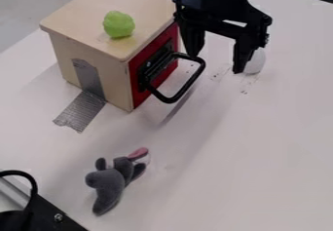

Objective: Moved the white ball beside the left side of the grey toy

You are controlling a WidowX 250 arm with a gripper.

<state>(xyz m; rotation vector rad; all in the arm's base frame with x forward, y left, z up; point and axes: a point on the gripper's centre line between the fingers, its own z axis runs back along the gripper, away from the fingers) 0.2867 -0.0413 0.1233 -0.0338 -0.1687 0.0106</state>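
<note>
Pincer (217,63) hangs spread; white ball (257,62) (partly hidden) just beside.

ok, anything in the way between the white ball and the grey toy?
Nothing visible on the tabletop straight between the white ball and the grey plush toy. Nearest is the black handle jutting from the wooden box, just to the box side of that line; probably worth clearing it.
</note>
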